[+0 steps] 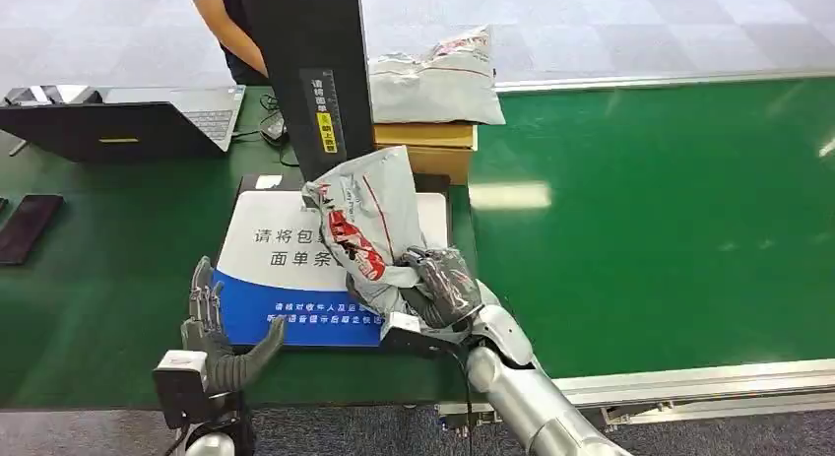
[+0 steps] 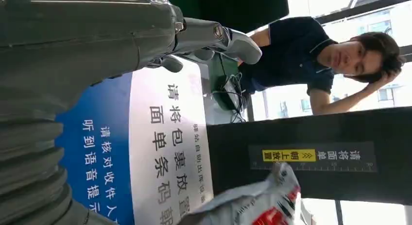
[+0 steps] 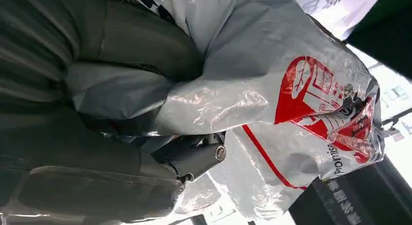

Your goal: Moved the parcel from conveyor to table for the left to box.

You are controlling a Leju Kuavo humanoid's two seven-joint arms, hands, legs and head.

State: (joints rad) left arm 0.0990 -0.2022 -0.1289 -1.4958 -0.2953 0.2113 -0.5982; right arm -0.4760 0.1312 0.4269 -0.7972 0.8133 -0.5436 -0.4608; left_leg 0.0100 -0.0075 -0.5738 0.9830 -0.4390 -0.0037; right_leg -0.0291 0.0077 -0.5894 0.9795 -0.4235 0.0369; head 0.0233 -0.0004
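The right hand (image 1: 445, 287) grips the grey parcel (image 1: 366, 220) by its lower end, holding it upright over the blue-and-white mat (image 1: 286, 279) on the desk (image 1: 108, 279), just in front of the black post (image 1: 310, 72). The left hand (image 1: 219, 328) hovers at the mat's near-left edge, fingers spread, holding nothing. The green conveyor (image 1: 650, 220) lies beside the mat, bare.

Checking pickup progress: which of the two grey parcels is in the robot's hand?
The red-printed parcel over the blue-and-white mat, gripped by the right hand. The other parcel rests on the cardboard box.
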